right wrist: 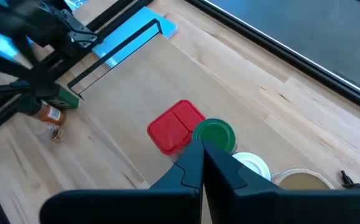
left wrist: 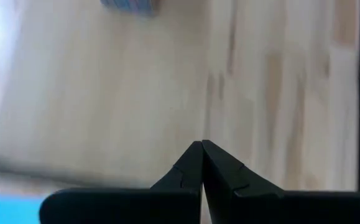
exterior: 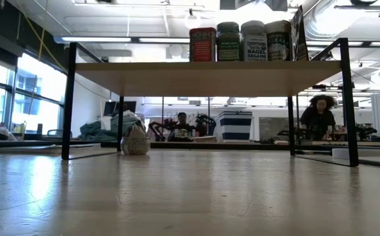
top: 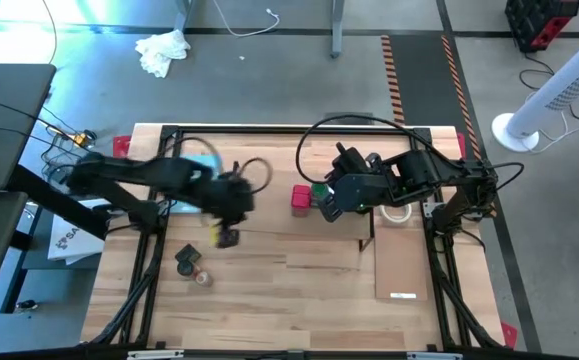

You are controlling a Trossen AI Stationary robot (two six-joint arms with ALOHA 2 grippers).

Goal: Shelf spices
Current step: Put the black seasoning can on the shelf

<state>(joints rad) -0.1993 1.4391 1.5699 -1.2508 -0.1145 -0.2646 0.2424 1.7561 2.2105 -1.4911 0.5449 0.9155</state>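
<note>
The left gripper (left wrist: 201,155) has its two dark fingers pressed fully together with nothing between them, and it hangs over bare pale wood of the butcher-block table (top: 289,290), near the left end of the shelf. The right gripper (right wrist: 201,152) is closed the same way and holds nothing; it hangs just above the row of jars on the low rack with the pale wooden plank top and thin black wire end frames (exterior: 203,71). Directly below its fingertips stand a square red-lidded tin (right wrist: 175,126), a round green-lidded jar (right wrist: 214,134), a white-lidded jar (right wrist: 249,165) and a tan-lidded jar (right wrist: 301,180), side by side and close to each other, near the right end of the plank. From the table level the four stand upright on the top, and the space under the plank is open, with only one small jar standing on the table beyond it. In front of the left arm two small jars are on the table, a dark-topped one (top: 187,259) and a pinkish one (top: 202,278) just beside it, with much free wood around them toward the near edge. A flat light-blue pad (top: 201,163) lies at the far left, partly under the arm, and a thin flat pale board (top: 401,262) lies at the right side with a white tape ring (top: 397,212) at its far end.
</note>
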